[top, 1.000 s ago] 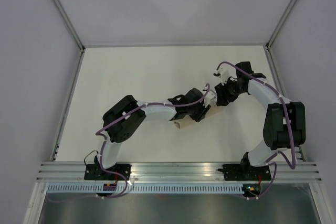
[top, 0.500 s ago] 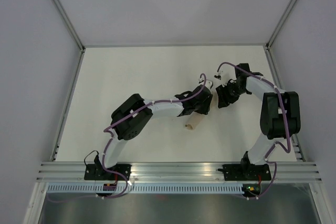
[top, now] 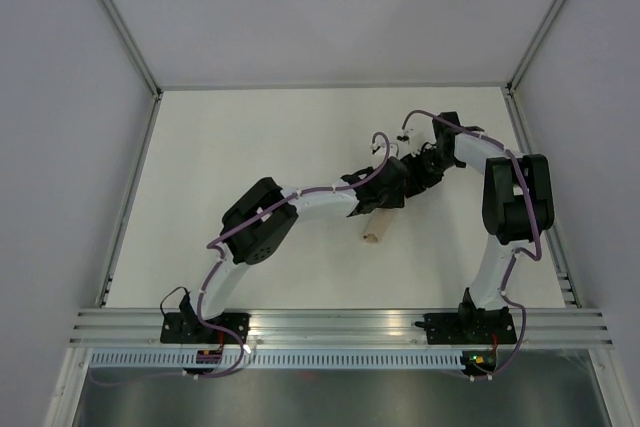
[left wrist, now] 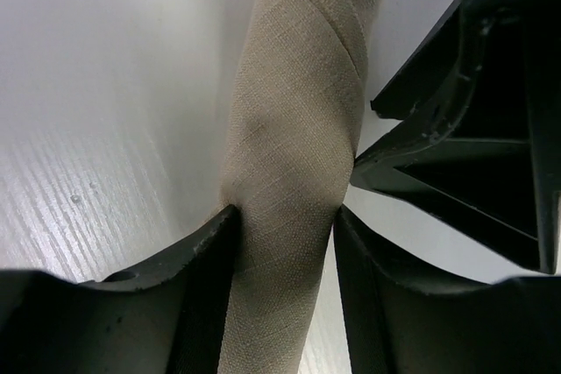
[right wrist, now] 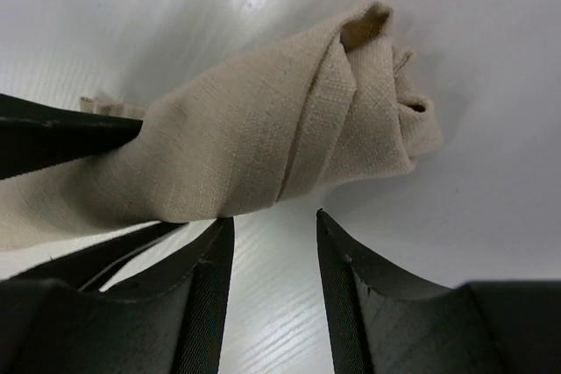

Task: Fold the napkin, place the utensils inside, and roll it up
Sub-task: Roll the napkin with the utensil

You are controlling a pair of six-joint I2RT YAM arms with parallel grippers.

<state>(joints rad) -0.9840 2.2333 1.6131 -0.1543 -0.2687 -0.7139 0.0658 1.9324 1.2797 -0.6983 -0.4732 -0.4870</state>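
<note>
Right of the bench's centre, the soft beige cloth napkin (top: 375, 230) lies tightly rolled. The left gripper (left wrist: 287, 216) pinches its middle, likely to stop the wraps springing loose. The right gripper (right wrist: 273, 221) hovers with fingers parted at its far end. The utensils are hidden, presumably inside.

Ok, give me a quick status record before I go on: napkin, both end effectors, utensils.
napkin: rolled beige cloth napkin, a tight tube lying on the white table
left end effector: fingers pressed against both sides of the roll, shut on it
right end effector: open, nothing between its fingers, tips close beside the roll near its open end
utensils: none visible in any view
</note>
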